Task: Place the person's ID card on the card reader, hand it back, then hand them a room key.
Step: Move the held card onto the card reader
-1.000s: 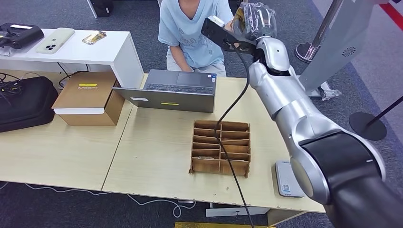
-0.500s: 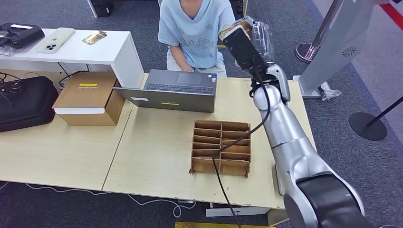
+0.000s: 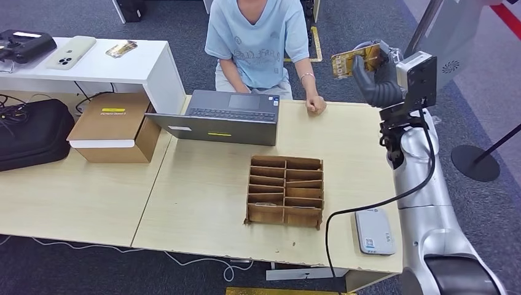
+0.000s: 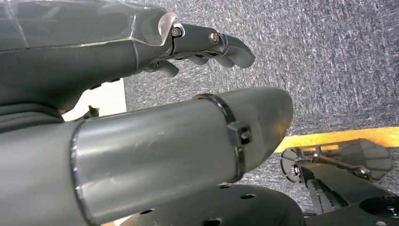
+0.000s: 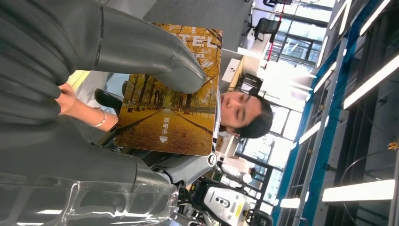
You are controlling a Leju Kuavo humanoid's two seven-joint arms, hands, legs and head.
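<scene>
My right hand [image 3: 376, 75] is raised above the table's far right corner and pinches a room key card [image 3: 351, 61] printed with autumn trees. In the right wrist view the thumb [image 5: 155, 54] presses on the face of the card [image 5: 171, 120], with other fingers behind it. A person in a light blue shirt [image 3: 258, 37] sits behind the table, one fist [image 3: 316, 105] resting on the tabletop left of my hand. The white card reader [image 3: 373, 231] lies at the table's near right corner. My left hand [image 4: 197, 66] hangs over the carpet holding nothing, fingers apart from the thumb.
A cardboard slotted organizer [image 3: 285, 191] sits mid-table, and an open laptop [image 3: 227, 115] lies in front of the person. A cardboard box [image 3: 113, 126] and black bag [image 3: 31, 132] are at the left. A black cable [image 3: 368, 206] hangs from my right arm over the table edge.
My right arm swung right, away from in front of the person, carrying the key card with it. The person's fist now rests on the table.
</scene>
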